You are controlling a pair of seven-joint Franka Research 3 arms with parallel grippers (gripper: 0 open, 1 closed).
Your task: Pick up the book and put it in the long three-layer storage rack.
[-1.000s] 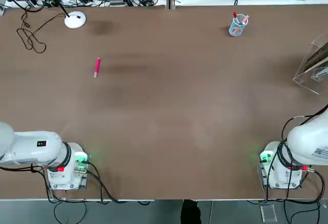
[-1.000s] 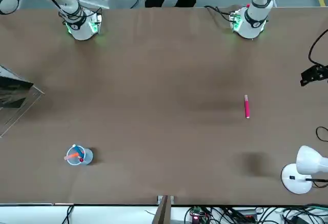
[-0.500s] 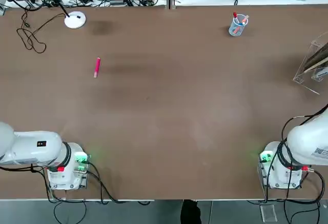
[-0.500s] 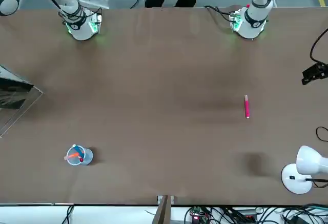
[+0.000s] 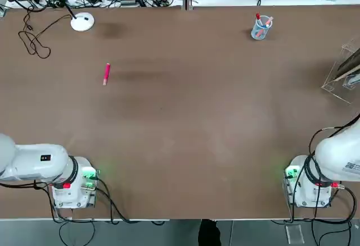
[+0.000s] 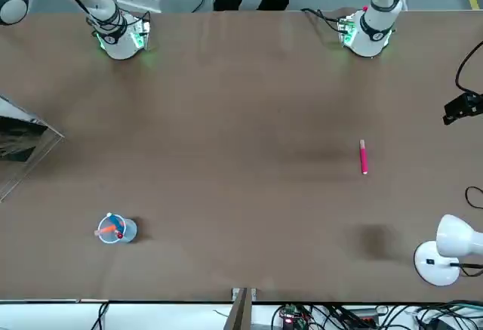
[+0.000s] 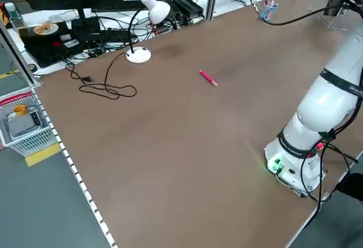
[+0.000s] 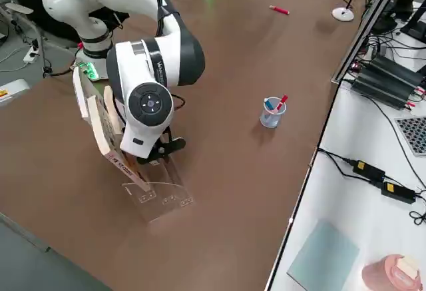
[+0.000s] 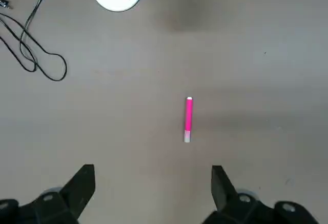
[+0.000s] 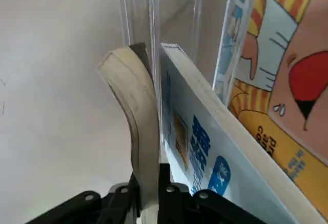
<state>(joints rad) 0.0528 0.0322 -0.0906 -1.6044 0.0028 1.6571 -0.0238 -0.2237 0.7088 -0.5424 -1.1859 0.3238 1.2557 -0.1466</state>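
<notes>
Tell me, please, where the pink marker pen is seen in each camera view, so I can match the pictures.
Top: pink marker, left part of the table.
Front, right part.
Left side, upper middle.
Right side, top edge.
Left wrist, centre, beyond the open left gripper.
Right wrist: not in it.
Shared landmark: the white desk lamp, near the marker.

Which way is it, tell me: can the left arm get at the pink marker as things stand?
Probably yes. The pink marker lies alone on bare table, and the left gripper hangs above it with fingers open, nothing between.
</notes>
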